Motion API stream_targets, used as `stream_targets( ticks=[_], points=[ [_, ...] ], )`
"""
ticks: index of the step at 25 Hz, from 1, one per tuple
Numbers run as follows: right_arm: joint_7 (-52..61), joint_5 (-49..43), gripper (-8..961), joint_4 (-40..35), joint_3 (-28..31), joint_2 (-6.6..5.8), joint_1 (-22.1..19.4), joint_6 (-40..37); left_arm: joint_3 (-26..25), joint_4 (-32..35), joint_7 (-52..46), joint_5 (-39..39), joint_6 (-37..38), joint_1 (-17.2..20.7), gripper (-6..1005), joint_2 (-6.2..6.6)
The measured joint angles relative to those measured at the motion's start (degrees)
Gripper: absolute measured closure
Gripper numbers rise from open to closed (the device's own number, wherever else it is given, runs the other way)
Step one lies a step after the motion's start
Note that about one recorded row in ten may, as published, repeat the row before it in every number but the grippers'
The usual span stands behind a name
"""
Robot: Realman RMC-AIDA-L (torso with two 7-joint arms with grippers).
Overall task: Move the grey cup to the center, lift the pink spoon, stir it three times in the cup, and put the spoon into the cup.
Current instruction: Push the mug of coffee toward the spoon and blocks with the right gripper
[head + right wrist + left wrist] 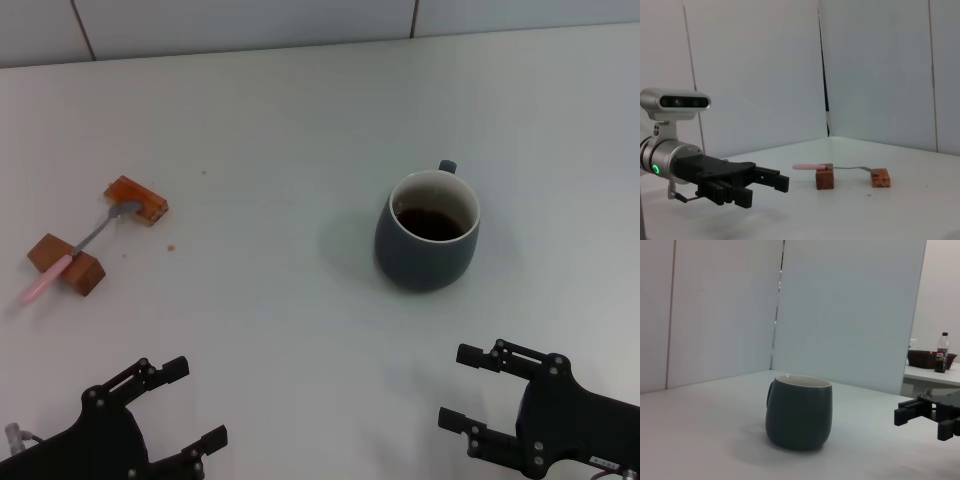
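Note:
The grey cup [427, 233] stands upright right of the table's middle, with dark liquid inside and its handle facing away; it also shows in the left wrist view [798, 411]. The pink spoon [78, 249] lies at the far left across two orange-brown blocks, pink handle toward me; it also shows in the right wrist view [832, 167]. My left gripper [196, 402] is open and empty at the near left edge, and shows in the right wrist view [771, 183]. My right gripper [466, 387] is open and empty at the near right, in front of the cup, and shows in the left wrist view [912, 416].
Two orange-brown blocks [136, 199] [66, 264] hold up the spoon. A white wall runs along the table's far edge. A side table with a bottle [941, 353] stands beyond the table in the left wrist view.

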Motion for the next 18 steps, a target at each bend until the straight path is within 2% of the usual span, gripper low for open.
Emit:
stream_targets(
  ticks=[18],
  points=[
    [-0.12,0.01,272,0.0,-0.13,0.08,0.08,0.25,-0.11,-0.08,0.08,-0.02,0.4,-0.04,155,0.0]
  ],
)
